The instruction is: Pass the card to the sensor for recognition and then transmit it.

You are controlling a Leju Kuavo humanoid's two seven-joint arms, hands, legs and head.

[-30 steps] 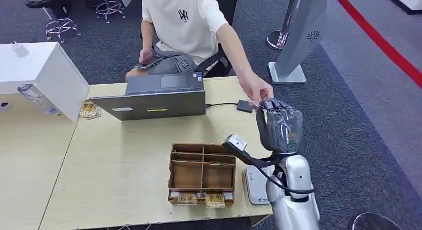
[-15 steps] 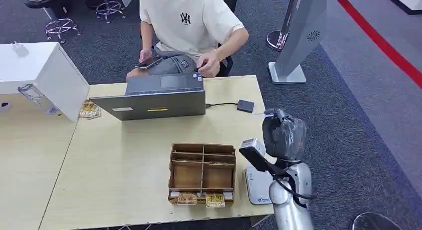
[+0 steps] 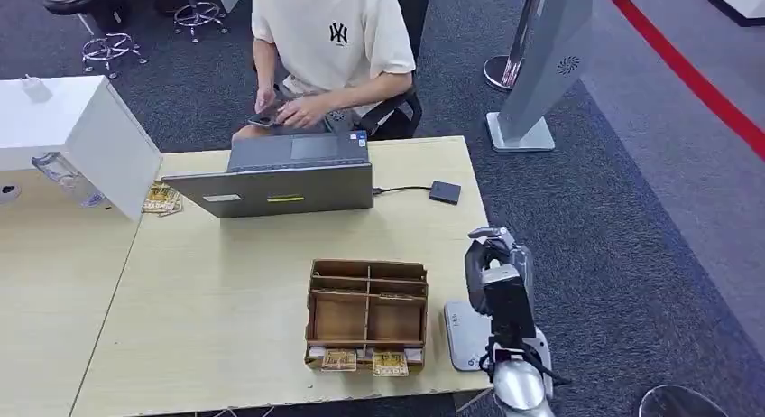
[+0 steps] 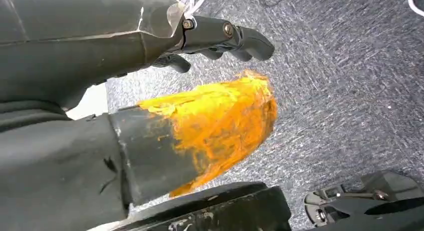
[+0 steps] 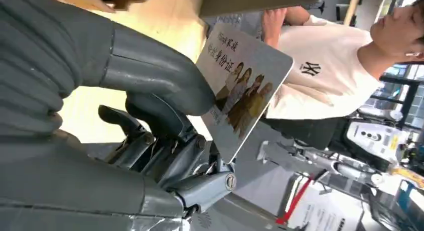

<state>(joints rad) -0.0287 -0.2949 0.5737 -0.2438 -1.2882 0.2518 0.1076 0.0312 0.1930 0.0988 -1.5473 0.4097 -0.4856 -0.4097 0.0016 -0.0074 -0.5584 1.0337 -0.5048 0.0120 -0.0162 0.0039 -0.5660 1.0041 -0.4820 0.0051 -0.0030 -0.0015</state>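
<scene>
- Right hand point(image 3: 494, 271): raised over the table's right edge, beside the cardboard divider box point(image 3: 367, 313). In the right wrist view the thumb and dark fingers point(image 5: 165, 113) pinch the card point(image 5: 248, 86) by one end, so this hand is holding it.
- Card: a light card printed with a group of figures and text. Most of its length projects beyond the fingers, and its long axis runs outward from the grip. In the head view the hand hides it.
- Sensor: judged to be the white flat reader point(image 3: 467, 338) lying on the table near its front right corner. It sits below the right hand, on the robot's side of it, partly covered by the forearm.
- Governing relation: the card stands above the reader and apart from it. Its free end appears to point away from the robot, towards the seated person point(image 3: 329, 51) behind the laptop point(image 3: 284, 178). The coming move therefore calls for lowering and drawing back, probably with the card face turned down to the reader.
- Left hand point(image 4: 150, 91): hangs over grey carpet, well apart from the card. Its fingers are loosely apart and hold nothing. The right hand is the only practical one here.
- Risk: the pinch covers only one end of the card, so contact with the reader could lever it loose.
</scene>
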